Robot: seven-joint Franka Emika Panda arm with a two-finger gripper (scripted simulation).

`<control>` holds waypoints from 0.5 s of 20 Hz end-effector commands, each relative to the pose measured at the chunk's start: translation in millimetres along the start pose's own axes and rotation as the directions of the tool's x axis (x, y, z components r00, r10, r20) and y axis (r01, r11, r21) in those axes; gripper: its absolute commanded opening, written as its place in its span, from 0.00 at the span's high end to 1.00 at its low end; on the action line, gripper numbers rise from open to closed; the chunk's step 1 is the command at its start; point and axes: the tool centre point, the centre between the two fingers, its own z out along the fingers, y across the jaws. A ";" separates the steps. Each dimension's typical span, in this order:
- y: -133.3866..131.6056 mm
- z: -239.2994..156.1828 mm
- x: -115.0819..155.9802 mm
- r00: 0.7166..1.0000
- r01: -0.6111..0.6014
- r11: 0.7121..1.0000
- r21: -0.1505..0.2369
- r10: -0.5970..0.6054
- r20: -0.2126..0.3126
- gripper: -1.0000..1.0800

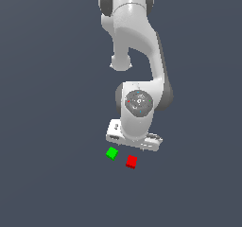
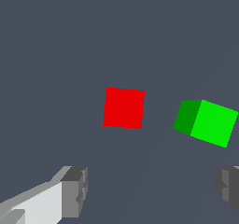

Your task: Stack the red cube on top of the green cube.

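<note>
Spread wide and empty, white tool [image 2: 149, 192]; small bright red cube [image 2: 123, 108] just ahead, slightly off centre; small bright green cube [image 2: 207, 122] beside it, apart.

The red cube [image 2: 123, 108] and green cube [image 2: 207, 122] look flat, matt and smooth. The arm [image 1: 142, 41] has a glossy white shell. The worktop [image 1: 47, 126] is plain matt grey.

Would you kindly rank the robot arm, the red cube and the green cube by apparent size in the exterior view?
1. The robot arm, by far the largest.
2. The red cube and the green cube look alike in size, so I would not rank one above the other.
</note>
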 end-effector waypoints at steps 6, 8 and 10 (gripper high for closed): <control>-9.7 16.1 24.3 0.999 -0.052 0.999 0.003 0.052 0.001 0.04; -11.2 18.8 28.6 0.998 -0.061 0.998 0.004 0.061 0.001 0.04; -12.4 21.1 32.2 0.998 -0.069 0.998 0.004 0.069 0.001 0.04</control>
